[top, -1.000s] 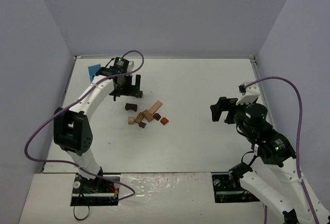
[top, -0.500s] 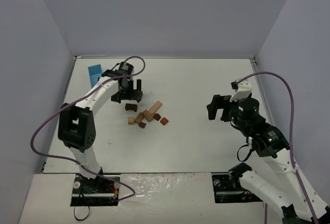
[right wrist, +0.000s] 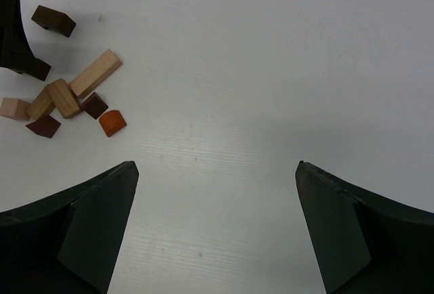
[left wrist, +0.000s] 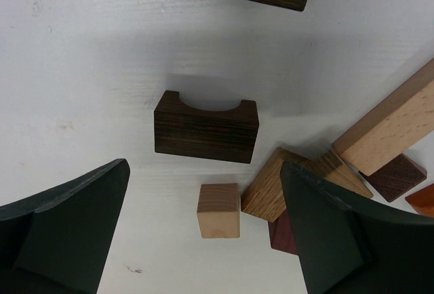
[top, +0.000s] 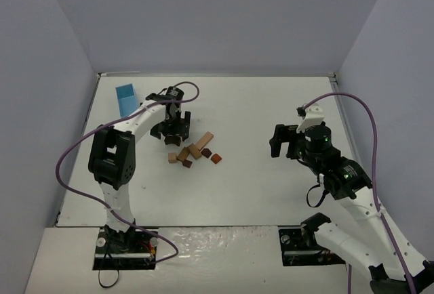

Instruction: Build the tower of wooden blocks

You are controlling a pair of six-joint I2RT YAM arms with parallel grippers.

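So: white table. Right gripper has its jaws spread wide and empty; wood blocks lie loose, ahead and well left of them. Left gripper is wide too, holding nothing. Long tan bar sits ahead of its right finger, dark arched block just ahead of the gap, tan cube inside it.

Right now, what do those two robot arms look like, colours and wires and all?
The left arm and right arm are both built from white tubes linked by chunky black joints. A purple cable loops loosely along each one. At the tips, the left gripper and right gripper are black, each with two dark, wedge-shaped fingers.
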